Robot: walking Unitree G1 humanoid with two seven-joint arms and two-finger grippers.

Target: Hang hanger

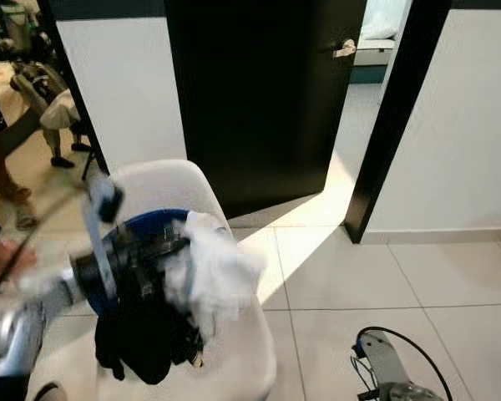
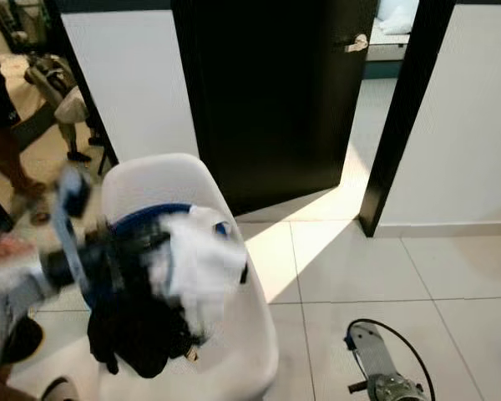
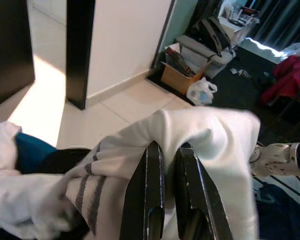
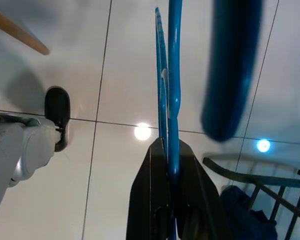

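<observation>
My left gripper (image 3: 166, 150), fingers nearly together, pinches a fold of a white cloth (image 3: 200, 145) w/ grey stripes, above a white chair (image 1: 163, 188) piled w/ white and black clothes (image 1: 146, 338); a blue band (image 1: 146, 221) curves behind the pile. My right gripper (image 4: 169, 150) is clamped on a thin blue hanger (image 4: 174, 75), seen against glossy floor tiles (image 4: 90, 60), w/ a blurred blue bar (image 4: 230, 70) just beside it. Beyond the chair, a black door (image 1: 259, 100) stands ajar, sunlight on the tiles (image 1: 317, 234) at its foot, dark frame post (image 1: 392, 125) to the right. A person's legs (image 1: 4, 180) at far left. My cabled right arm above the floor, lower right. Left wrist view: cardboard box (image 3: 177, 77) and plastic bag (image 3: 201, 92) by the wall.
</observation>
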